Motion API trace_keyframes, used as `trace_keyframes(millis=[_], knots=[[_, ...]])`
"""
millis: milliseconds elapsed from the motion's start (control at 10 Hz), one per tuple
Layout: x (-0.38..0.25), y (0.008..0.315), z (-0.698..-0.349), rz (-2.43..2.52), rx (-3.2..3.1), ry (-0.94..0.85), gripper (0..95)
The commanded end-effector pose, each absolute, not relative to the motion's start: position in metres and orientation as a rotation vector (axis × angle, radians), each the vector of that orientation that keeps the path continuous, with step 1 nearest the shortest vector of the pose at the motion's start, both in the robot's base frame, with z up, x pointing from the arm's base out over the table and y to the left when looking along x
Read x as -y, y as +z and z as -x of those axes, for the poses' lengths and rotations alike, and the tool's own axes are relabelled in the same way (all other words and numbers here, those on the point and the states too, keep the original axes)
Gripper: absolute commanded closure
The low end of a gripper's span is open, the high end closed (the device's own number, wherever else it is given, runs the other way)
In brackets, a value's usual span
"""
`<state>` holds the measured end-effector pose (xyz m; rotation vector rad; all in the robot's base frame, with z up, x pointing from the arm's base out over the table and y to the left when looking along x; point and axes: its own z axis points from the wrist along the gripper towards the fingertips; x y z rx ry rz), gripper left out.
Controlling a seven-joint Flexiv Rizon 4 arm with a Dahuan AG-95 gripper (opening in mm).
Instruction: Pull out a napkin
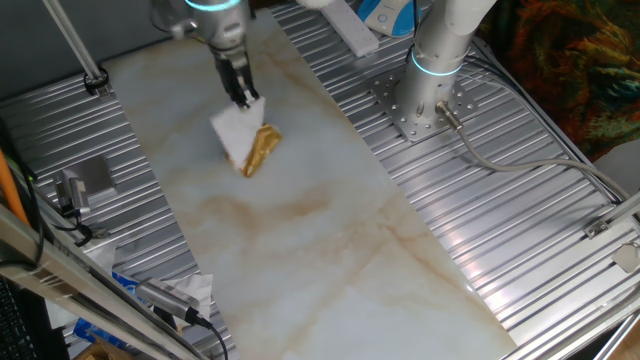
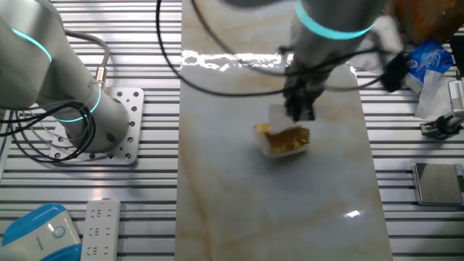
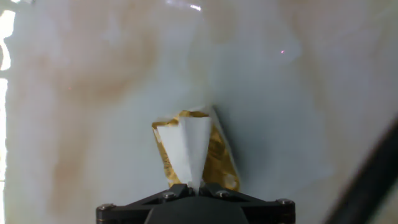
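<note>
A thin white napkin [image 1: 236, 131] stretches up from a shiny gold packet [image 1: 262, 148] on the marble table. My gripper [image 1: 243, 99] is shut on the napkin's top corner, just above the packet. In the hand view the napkin [image 3: 189, 152] rises as a white folded sheet from the gold packet [image 3: 219, 158] into my closed gripper [image 3: 194, 186]. In the other fixed view, the gripper [image 2: 300, 114] hangs directly over the packet [image 2: 288, 139], with a bit of napkin [image 2: 278, 114] showing beside the fingers.
The arm's base [image 1: 425, 100] is bolted to the ribbed metal at the back right. A white power strip and a blue-and-white device [image 2: 40, 233] lie near it. A paper wad with blue items [image 1: 185, 293] lies at the front left.
</note>
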<state>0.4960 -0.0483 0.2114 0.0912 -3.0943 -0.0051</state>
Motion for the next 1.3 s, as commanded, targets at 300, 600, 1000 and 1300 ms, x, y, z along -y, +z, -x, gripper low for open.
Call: trace_keyframes(millis=[300,600,1000,1300], knots=[[0.066,0.235,-0.512,-0.118,3.072,-0.039,95.0],[0.072,0.161,-0.474,-0.134,3.118,-0.027,95.0],[0.062,0.108,-0.468,-0.122,3.119,0.009,95.0],[0.065,0.085,-0.469,-0.137,3.119,0.011,95.0]])
